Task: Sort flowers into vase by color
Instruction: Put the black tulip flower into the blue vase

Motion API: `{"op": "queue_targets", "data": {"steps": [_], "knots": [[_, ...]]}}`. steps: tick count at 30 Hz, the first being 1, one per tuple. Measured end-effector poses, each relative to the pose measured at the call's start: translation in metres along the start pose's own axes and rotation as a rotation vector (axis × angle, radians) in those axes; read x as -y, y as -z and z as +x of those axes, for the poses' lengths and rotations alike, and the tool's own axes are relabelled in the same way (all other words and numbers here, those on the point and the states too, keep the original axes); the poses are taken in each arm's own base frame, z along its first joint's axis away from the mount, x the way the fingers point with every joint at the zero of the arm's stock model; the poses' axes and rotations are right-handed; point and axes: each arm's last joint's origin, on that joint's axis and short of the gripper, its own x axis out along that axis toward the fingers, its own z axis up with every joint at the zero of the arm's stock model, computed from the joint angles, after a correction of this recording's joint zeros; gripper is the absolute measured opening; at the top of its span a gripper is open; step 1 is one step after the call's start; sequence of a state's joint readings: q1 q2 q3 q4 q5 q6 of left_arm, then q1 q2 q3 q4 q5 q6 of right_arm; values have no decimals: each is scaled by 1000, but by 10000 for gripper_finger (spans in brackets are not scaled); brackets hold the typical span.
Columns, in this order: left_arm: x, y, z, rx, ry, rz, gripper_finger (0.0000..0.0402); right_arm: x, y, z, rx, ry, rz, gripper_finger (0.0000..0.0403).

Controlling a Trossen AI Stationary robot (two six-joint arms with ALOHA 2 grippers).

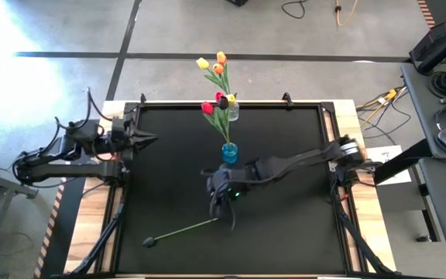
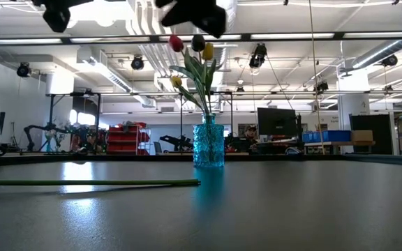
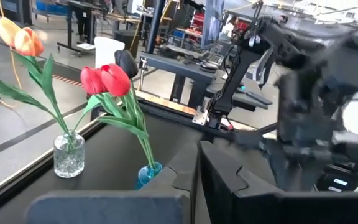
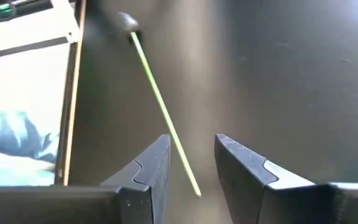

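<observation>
One flower lies flat on the black table, a thin green stem (image 1: 188,229) with a small dark head (image 1: 150,242) toward the near left. My right gripper (image 1: 223,215) hovers open above the stem's bare end; in the right wrist view the stem (image 4: 166,121) runs up between the fingers of my right gripper (image 4: 192,142), apart from them. A blue vase (image 1: 229,153) holds red, dark and yellow tulips (image 3: 107,79). Behind it a clear vase (image 1: 232,112) holds yellow and orange tulips (image 1: 217,66). My left gripper (image 1: 153,140) waits shut at the left edge.
Both vases stand close together at the table's far middle, just beyond my right arm (image 1: 300,159). The table's raised frame (image 1: 207,103) runs along the far edge. Bare black surface (image 1: 285,232) lies at the near right and around the lying flower.
</observation>
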State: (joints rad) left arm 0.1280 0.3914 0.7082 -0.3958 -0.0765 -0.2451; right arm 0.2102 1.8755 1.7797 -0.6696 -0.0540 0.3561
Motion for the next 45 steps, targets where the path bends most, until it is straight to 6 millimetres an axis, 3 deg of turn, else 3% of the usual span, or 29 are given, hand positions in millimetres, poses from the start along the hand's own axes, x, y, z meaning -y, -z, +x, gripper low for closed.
{"op": "queue_targets", "data": {"steps": [10, 16, 22, 31, 38, 45], "knots": [[-6, 10, -37, -2, -4, 4, 0, -37, -16, 77, -33, -96, -124, 106], [-8, 16, -52, 0, -4, 32, 0, -52, -13, 113, -70, -114, -152, 115], [-10, 23, -57, 11, 0, 14, 0, -52, -1, 141, -95, -45, -161, 118], [-14, 43, -49, -31, -1, -56, 0, -48, 10, 166, -103, -35, -207, 111], [-15, 45, -48, -16, 8, -70, 0, -32, 23, 189, -161, 6, -213, 94], [-14, 41, -51, 3, 12, -65, 0, -23, 22, 190, -137, 128, -214, 103]]}}
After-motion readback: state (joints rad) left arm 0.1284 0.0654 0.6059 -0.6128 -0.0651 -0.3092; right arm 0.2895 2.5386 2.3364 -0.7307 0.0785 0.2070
